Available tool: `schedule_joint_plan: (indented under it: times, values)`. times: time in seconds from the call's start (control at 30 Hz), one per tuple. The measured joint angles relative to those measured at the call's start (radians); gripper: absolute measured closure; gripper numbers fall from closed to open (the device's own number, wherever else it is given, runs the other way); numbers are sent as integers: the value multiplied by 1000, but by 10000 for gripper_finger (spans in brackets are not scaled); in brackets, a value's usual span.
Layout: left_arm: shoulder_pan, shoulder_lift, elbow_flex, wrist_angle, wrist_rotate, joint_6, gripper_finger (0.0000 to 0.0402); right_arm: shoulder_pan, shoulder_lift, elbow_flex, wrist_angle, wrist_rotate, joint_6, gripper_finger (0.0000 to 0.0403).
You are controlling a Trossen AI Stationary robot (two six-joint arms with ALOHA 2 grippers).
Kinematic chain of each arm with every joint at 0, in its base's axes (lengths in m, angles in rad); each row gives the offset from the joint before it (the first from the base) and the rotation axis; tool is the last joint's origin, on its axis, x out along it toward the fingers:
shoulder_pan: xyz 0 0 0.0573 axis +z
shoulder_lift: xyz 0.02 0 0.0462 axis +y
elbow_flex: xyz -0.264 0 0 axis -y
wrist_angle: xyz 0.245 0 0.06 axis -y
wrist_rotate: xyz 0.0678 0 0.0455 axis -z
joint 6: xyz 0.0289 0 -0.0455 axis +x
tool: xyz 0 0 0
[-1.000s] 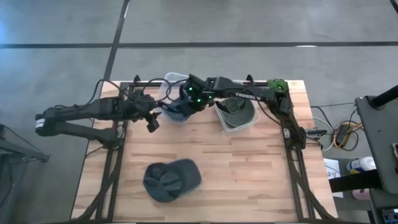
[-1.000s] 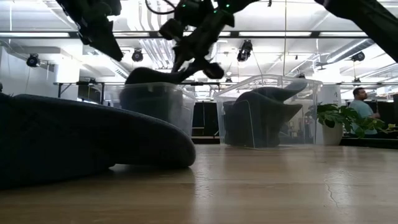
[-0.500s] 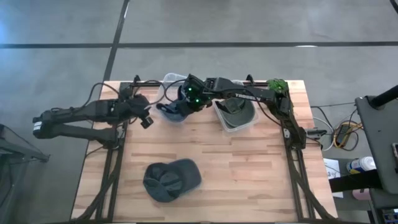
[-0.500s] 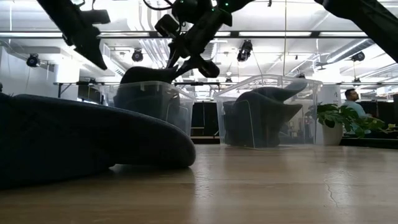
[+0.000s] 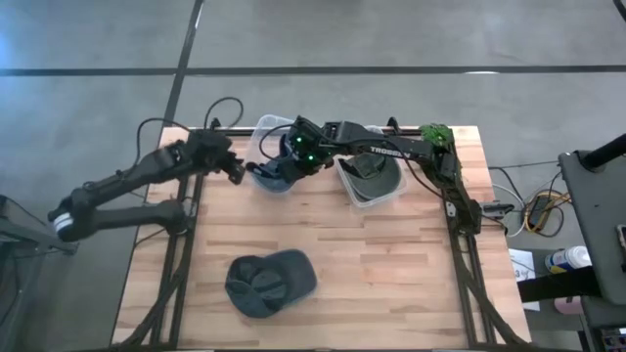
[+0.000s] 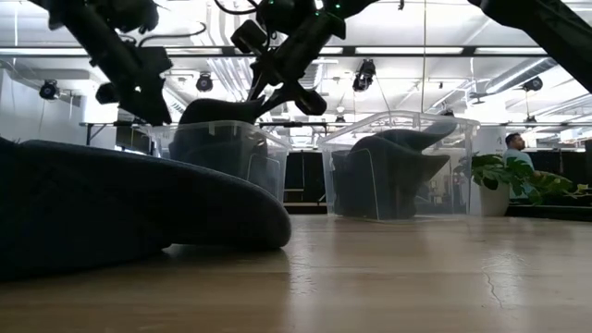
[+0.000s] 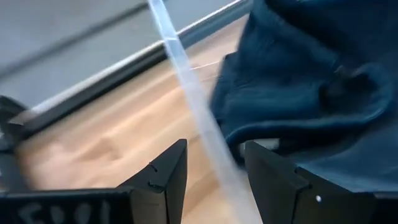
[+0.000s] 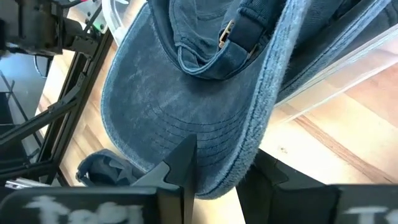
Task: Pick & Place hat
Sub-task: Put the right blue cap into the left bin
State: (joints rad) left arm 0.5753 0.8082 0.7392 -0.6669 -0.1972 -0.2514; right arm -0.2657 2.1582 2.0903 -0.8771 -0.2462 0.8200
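A blue denim hat [image 5: 274, 174] sits in the left clear bin [image 5: 266, 124], its crown [image 6: 222, 113] rising above the rim. My right gripper [image 5: 291, 161] [image 8: 227, 162] reaches across from the table's right and is shut on this hat's brim. My left gripper [image 5: 238, 169] [image 7: 214, 149] is open at the bin's left side. The bin's clear wall [image 7: 186, 93] runs between its fingers, and I cannot tell whether they touch it. A second blue hat [image 5: 269, 284] lies on its crown's open side near the table's near edge. My right gripper pinches the blue hat's brim [image 8: 205, 143] between its two fingers, one finger [image 8: 180, 168] on the brim's top face and the other beneath. It comes slanting down from the table's right. The crown rests in the left bin and the brim sticks out over the bin's rim.
The right clear bin [image 5: 350, 196] holds a dark hat [image 5: 372, 171] and stands beside the left bin. A small green plant [image 5: 437, 132] sits at the far right corner. The second hat [image 6: 139, 208] fills the low view's near left. Bare wood lies between the bins and that hat.
My left gripper has moved toward the table's far edge and down, coming up to the left bin's left wall while staying open. My right gripper has kept its hold on the brim, and the hat has hardly moved in the bin.
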Motion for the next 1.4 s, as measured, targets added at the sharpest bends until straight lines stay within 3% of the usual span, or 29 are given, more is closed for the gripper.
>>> schedule_joint_plan:
  times: [0.13,0.27,0.4,0.7,1.03,1.4]
  values:
    - [116,6,-11,34,196,-9,248,1,0,0,-6,-16,-6,314]
    - [169,33,-32,28,203,21,248,1,0,0,-5,-18,-8,314]
    - [180,70,-47,66,270,1,248,1,0,0,-5,-23,-8,314]
    - [159,152,-72,78,558,-145,248,-2,0,0,-7,-31,23,314]
    - [41,114,-79,50,574,-265,248,-6,0,-15,-58,-106,102,314]
    - [-6,104,-39,117,574,-322,248,-30,-3,6,-168,-15,71,314]
